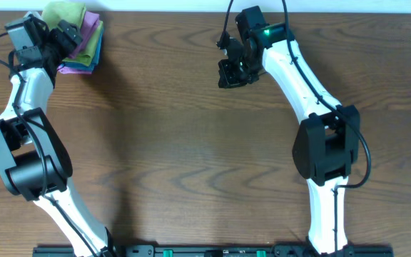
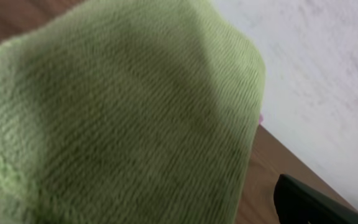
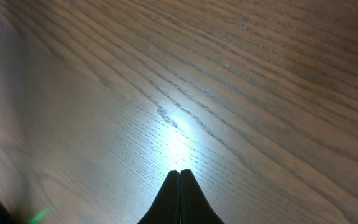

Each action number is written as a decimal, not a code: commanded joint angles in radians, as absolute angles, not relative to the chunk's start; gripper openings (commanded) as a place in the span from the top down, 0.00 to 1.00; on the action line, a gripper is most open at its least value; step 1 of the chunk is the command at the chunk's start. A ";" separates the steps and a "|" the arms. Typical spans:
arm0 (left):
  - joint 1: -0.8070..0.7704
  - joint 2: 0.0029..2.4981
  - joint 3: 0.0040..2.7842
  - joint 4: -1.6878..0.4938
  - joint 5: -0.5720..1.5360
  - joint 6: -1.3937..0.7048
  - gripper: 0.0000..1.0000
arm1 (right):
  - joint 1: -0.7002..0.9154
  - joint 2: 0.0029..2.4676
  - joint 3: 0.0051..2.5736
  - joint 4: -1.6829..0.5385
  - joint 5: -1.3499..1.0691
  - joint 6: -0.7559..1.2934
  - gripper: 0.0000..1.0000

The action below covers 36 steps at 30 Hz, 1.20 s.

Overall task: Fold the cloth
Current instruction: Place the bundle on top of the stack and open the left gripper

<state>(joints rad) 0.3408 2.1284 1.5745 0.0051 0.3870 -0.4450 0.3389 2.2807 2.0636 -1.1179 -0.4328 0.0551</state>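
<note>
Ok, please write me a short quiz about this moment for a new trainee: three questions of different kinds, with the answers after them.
1. True or false: the right end effector is shut above bare table.
2. What colour is the cloth on top of the pile beside the left end effector? A) orange B) lime-green C) grey
3. Fill in: by the robot's own sides, the pile lies at the table's far ____ corner.
Key: 1 true; 2 B; 3 left.
</note>
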 commanded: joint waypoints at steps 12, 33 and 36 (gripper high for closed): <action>0.349 2.108 1.597 -0.112 0.513 -0.471 0.05 | 0.384 2.273 2.068 -1.120 -0.434 0.036 0.98; 0.373 1.733 1.597 -0.637 0.356 -0.435 0.05 | 0.416 2.268 2.068 -1.169 -0.434 0.036 0.98; 0.367 1.660 1.597 -0.717 0.355 -0.376 0.04 | 0.414 2.253 2.068 -1.187 -0.434 0.035 0.98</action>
